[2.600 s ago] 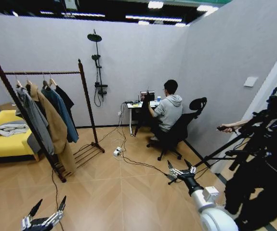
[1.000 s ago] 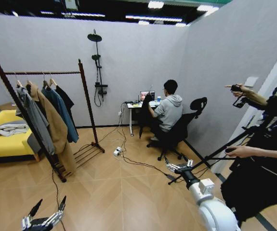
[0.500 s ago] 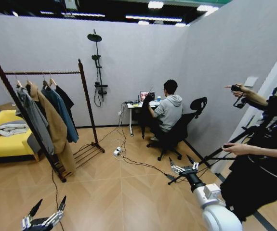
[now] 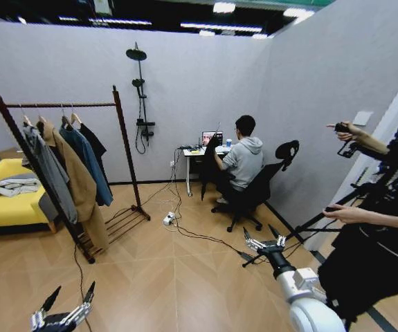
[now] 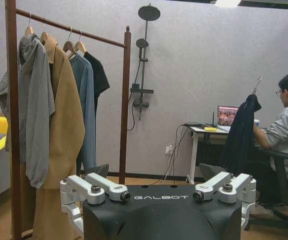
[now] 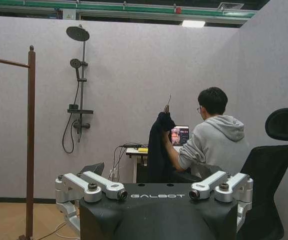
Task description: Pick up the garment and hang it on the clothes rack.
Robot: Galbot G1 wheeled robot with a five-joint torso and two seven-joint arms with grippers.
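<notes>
The left gripper (image 4: 66, 315) hangs low near the floor in the head view, its two fingers spread wide and holding nothing. The right gripper (image 4: 266, 243) is stretched forward over the wooden floor toward the desk (image 4: 200, 151), also wide open and empty. Further away, the garment (image 6: 159, 146) hangs on its hanger in front of the desk; a seated person's hand seems to hold it up by the hook, though I cannot tell this for sure. It is well apart from both grippers. On the robot's left stands the rack (image 4: 117, 105), with a grey jacket (image 5: 33, 105), a tan coat (image 5: 63, 130), a blue jacket (image 5: 86, 100) and one more black piece already on the crossbar; some free bar remains at the far post. I judge that the task is at its very beginning: the approach to the garment, with no grasp yet made. The next move, in my opinion, calls for bringing the right gripper closer to the hanger, taking it near the hook, and only then turning to the rack.
</notes>
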